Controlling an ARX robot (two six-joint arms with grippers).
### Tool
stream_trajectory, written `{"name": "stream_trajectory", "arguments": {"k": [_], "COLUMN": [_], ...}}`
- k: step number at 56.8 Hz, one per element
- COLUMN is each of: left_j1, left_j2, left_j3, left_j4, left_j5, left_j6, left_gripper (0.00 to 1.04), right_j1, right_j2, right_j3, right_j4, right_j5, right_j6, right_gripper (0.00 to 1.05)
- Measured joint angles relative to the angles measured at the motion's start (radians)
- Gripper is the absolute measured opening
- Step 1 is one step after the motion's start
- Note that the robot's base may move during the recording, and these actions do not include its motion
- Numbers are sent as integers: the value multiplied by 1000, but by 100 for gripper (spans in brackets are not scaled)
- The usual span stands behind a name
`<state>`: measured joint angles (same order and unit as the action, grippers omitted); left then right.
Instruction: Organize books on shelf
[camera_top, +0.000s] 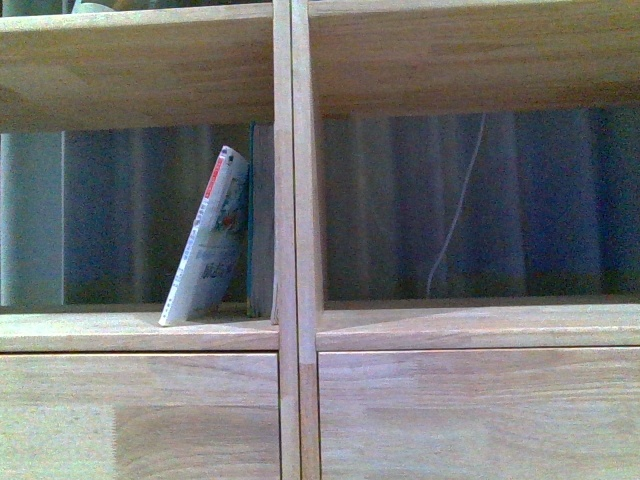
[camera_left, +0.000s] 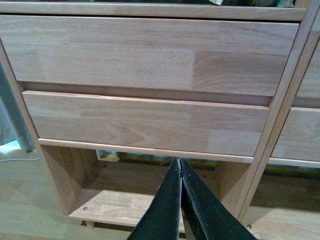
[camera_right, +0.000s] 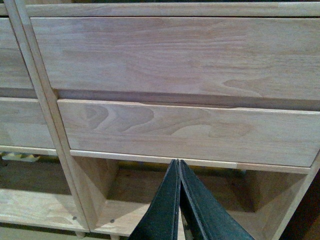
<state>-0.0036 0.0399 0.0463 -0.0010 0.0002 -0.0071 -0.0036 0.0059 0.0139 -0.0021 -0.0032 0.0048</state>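
2 books in upper cubby, both hands closed, empty, by drawer fronts below.

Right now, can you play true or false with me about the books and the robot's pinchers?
1. The thin white paperback with the red-marked spine leans tilted. True.
2. The slim grey book with the teal-green edge lies flat. False: it stands upright against the central wooden divider.
3. Both books sit in the right cubby. False: they are in the left cubby of the light wooden bookcase.
4. The left gripper is shut and holds nothing. True.
5. The right gripper holds a book. False: it is shut on nothing, facing plain drawer fronts.
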Motion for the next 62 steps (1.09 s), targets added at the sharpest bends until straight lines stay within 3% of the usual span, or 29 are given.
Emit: {"name": "stream_trajectory", "arguments": {"k": [25, 31, 35, 54, 62], "left_j1": [0, 0, 0, 0, 0], "left_j2": [-34, -34, -34, -34, -34], "left_j3": [-34, -34, -34, -34, -34], "left_j4": [-1, -1, -1, -1, -1], "left_j5": [0, 0, 0, 0, 0], "left_j6": [2, 2, 1, 2, 2], "left_gripper": [3, 3, 3, 63, 94], "right_j1": [0, 0, 0, 0, 0], "right_j2": [0, 0, 0, 0, 0], "right_j3": [0, 0, 0, 0, 0], "right_j4": [0, 0, 0, 0, 0], "right_j5": [0, 0, 0, 0, 0], "right_j6": [0, -2, -2, -2, -2], "right_gripper": [3, 30, 42, 98, 98]}}
